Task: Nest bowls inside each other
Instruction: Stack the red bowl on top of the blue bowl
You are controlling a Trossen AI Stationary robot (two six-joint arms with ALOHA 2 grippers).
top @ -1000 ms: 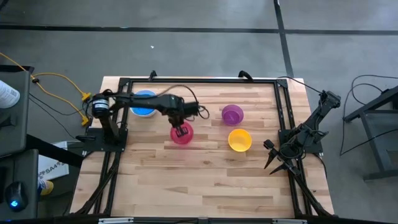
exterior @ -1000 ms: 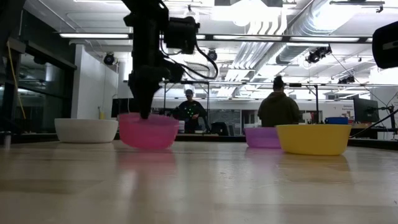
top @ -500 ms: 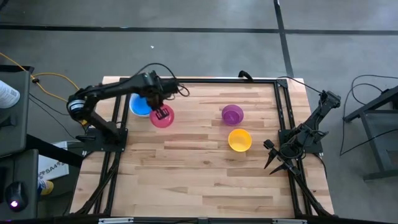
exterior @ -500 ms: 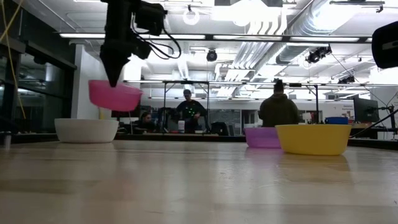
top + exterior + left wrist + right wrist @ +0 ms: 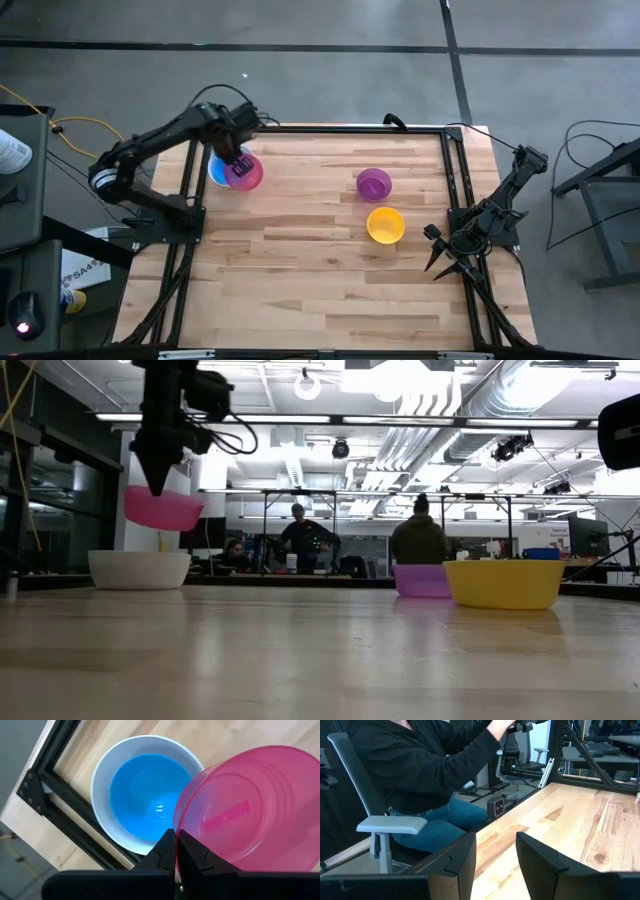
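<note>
A translucent red bowl [image 5: 247, 175] hangs in the air at the table's far left, with my left gripper [image 5: 238, 160] shut on it. Partly beneath it, the white bowl [image 5: 139, 569] stands on the table with the blue bowl [image 5: 145, 795] nested inside. Right of the table's middle stand the purple bowl [image 5: 373, 184] and, nearer, the yellow bowl [image 5: 385, 225]. My right gripper [image 5: 495, 855] waits open at the table's right edge, with nothing between its fingers. My left gripper pinches the red bowl's rim [image 5: 176, 826] between its two fingers, one inside the bowl and one outside. The fingers come from above, pointing down. The bowl hangs below them [image 5: 163, 508], opening up, lifted clear above the white bowl.
A black metal frame [image 5: 320, 130] runs round the table's far, left and right edges. Bare wood lies across the near half [image 5: 320, 290]. A person sits on a chair [image 5: 395, 825] beside the table, and others move in the room behind [image 5: 420, 540].
My left gripper has carried the red bowl up off the table and toward the far left corner, rolling a little on the way. The bowl, first low near the table's middle, now hangs above the white and blue bowls. The gripper stays shut on it.
</note>
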